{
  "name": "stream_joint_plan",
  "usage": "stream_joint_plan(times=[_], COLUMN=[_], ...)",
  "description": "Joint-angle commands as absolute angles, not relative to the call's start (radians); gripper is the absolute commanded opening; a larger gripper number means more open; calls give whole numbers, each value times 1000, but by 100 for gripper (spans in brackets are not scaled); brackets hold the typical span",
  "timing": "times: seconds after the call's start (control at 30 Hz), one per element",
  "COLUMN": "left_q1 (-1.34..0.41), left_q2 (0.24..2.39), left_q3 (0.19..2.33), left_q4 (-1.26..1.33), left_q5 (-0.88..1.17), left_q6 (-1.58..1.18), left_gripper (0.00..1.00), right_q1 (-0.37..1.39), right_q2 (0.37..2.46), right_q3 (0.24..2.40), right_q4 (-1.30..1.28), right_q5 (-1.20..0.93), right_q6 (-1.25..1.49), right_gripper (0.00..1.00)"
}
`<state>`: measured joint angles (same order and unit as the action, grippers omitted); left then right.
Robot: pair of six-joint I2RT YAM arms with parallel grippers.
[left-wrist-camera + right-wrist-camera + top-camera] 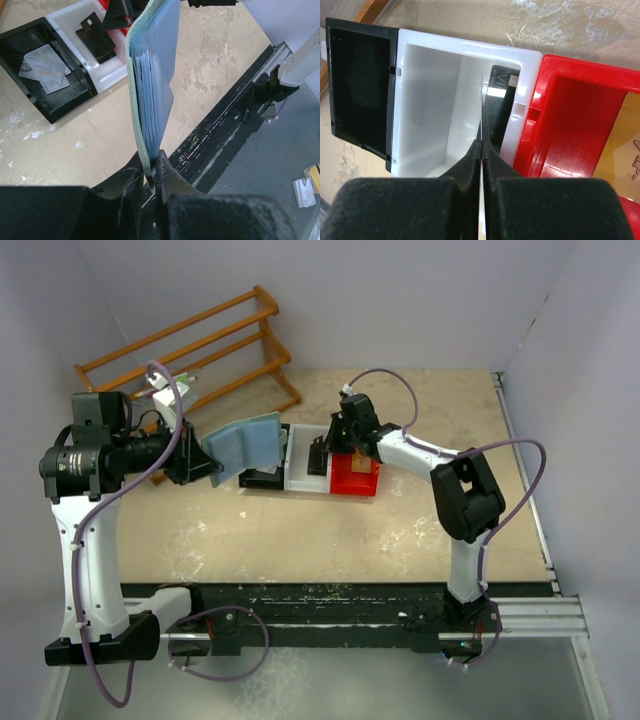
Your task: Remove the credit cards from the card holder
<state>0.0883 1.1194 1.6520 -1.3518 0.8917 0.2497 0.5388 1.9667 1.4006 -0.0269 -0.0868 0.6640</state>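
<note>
White walls (400, 290) close in a sandy table (420, 530) on three sides, and a dark rail (330, 595) runs along the near edge. A wooden rack (200, 340) sits at the back left, close behind the left arm.

Three bins stand in a row, touching: black bin (20, 60), white bin (430, 100), red bin (570, 125). More table shows to the right of them and in front than on the left.

The left gripper (152, 167) is pinched on the bottom edge of the holder (150, 100). It holds it up off the table, open like a book, near the black bin. From the wrist the holder is seen edge-on, so I cannot tell if any cards are inside its pockets.

The right gripper (481, 145) is clamped tight on one black card (499, 85), down inside the white bin with walls close on each side. This card is mostly seen edge-on.

Two silver cards (45, 70) lie in the black bin. One gold card (625, 135) lies in the red bin, cut off at the picture's edge.
</note>
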Motion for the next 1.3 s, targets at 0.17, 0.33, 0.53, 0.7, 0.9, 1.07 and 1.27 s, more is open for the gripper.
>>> stream_joint_plan(times=[0.17,0.33,0.53,0.7,0.9,1.07,1.27], left_q1=[84,84,84,84,84,84,84], left_q2=[1107,1112,1121,1124,1149,1171,1172], left_q3=[1744,1757,1775,1779,1780,1778,1775], left_q4=[-1373,-1384,-1392,-1409,-1451,-1486,-1505], left_q5=[1025,1059,1097,1177,1256,1285,1289], left_q6=[287,294,298,313,351,377,399], left_gripper=[0,0,0,0,0,0,1], right_q1=[546,553,575,581,582,612,746], right_q2=[1905,1794,1601,1377,1184,1188,1280], right_q3=[1440,1431,1435,1332,1137,1160,1324], right_q4=[-72,-85,-131,6,503,602,352], right_q5=[-7,17,38,-259,-770,-853,-741], right_q6=[633,613,579,555,750,807,606], right_gripper=[6,25,44,68,92,96,93])
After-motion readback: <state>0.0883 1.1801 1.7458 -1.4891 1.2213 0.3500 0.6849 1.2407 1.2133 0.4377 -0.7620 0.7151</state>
